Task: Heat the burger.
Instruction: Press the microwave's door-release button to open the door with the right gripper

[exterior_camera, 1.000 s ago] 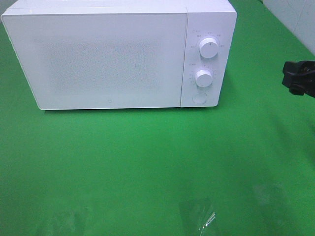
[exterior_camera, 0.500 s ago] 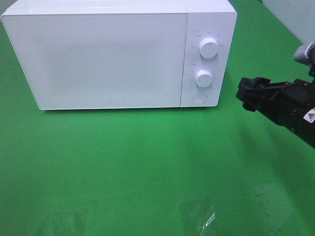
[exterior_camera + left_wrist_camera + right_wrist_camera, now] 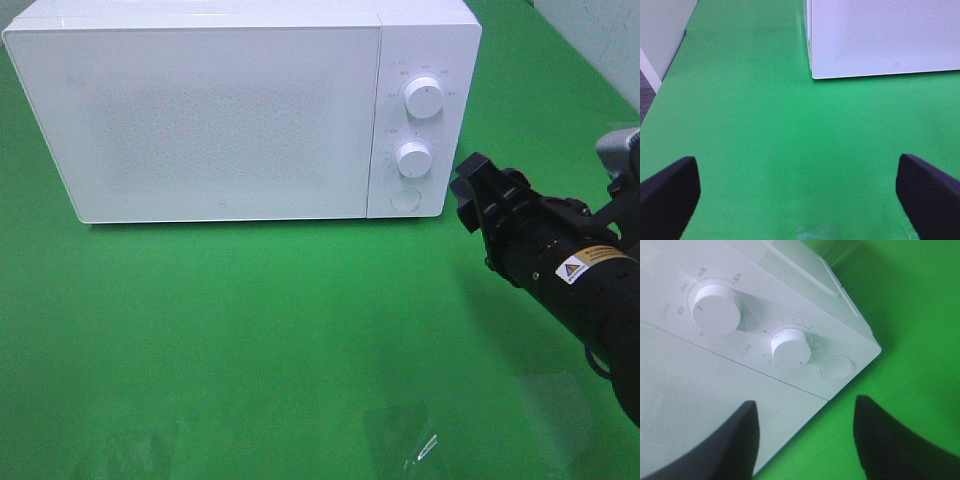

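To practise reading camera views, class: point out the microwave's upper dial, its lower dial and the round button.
upper dial (image 3: 425,98): exterior high view, knob's centre
lower dial (image 3: 414,158): exterior high view, knob's centre
round button (image 3: 836,367): right wrist view, middle of face

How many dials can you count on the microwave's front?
2. The upper dial sits high on the panel; the lower dial is below it, above the flat round button. None looks hidden.

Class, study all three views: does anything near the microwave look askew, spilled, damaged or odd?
Nothing is spilled or damaged. The microwave stands level, door shut, on the green cloth. Only a faint shiny patch near the cloth's front edge stands out; what it is cannot be told.
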`<state>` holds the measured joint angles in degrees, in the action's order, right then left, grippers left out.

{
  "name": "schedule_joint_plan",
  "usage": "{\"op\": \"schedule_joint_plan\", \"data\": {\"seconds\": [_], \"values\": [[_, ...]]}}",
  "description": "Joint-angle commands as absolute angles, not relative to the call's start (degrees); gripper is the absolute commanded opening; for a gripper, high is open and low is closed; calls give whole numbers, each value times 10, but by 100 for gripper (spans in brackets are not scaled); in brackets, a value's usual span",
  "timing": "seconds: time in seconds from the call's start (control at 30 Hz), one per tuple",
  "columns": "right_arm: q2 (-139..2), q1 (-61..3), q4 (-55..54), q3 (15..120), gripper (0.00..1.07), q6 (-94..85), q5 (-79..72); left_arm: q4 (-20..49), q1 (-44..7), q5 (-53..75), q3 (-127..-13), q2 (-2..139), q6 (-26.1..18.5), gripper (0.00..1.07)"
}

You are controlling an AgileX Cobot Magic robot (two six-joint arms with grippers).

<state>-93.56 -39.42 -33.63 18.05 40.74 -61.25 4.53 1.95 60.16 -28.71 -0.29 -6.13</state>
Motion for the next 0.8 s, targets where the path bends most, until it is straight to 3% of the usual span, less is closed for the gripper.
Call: {"op": "schedule_joint_plan", "data": {"seconds": [0.03,0.07,0.1,0.2,0.4,0.8], "values": [[-937,-396,-311,186,37,604,-622,45,19,594,-285,-14,-61,100],[-937,-396,-305,186,28,667,-622,45,19,594,-285,-14,-61,100],[-937,-396,-305,186,28,667,-622,45,19,594,-285,-14,-61,100],[-937,-396,-308,186,14,735,-617,45,19,594,-285,-14,-61,100],[-937,-396,-327,186,0,780,-596,45,19,594,-285,-14,-61,100],[-948,-389,-348,218,0,781,-516,45,19,594,-285,-14,-61,100]]}}
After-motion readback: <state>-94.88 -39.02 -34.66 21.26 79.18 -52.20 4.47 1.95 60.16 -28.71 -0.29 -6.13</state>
